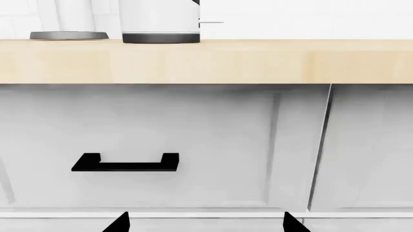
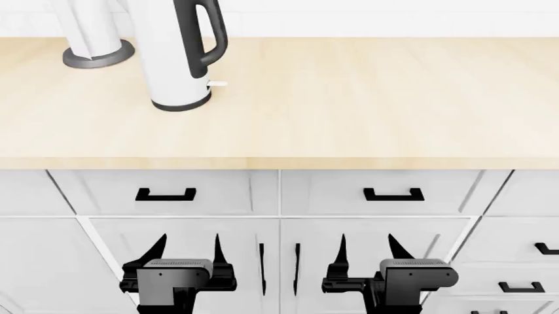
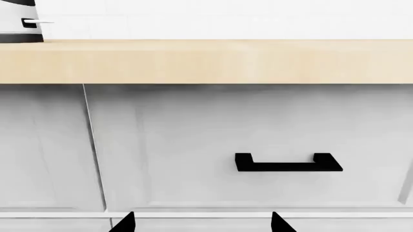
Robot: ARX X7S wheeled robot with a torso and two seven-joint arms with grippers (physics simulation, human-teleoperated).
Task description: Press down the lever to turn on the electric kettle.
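Note:
The electric kettle (image 2: 179, 59) is tall and white with a dark grey loop handle and a dark base ring. It stands at the back left of the wooden counter (image 2: 349, 98). Its lever (image 2: 216, 84) is a small white tab sticking out low under the handle. The kettle also shows in the left wrist view (image 1: 160, 21) with the lever (image 1: 211, 22), and its edge shows in the right wrist view (image 3: 19, 24) with the lever (image 3: 40, 22). My left gripper (image 2: 186, 252) and right gripper (image 2: 365, 252) are open and empty, low in front of the cabinets, far below the kettle.
A white column on a round grey disc foot (image 2: 98, 53) stands left of the kettle. White drawers with black handles (image 2: 166, 194) (image 2: 393, 194) sit under the counter's front edge. More handles (image 2: 522, 286) are at the lower right.

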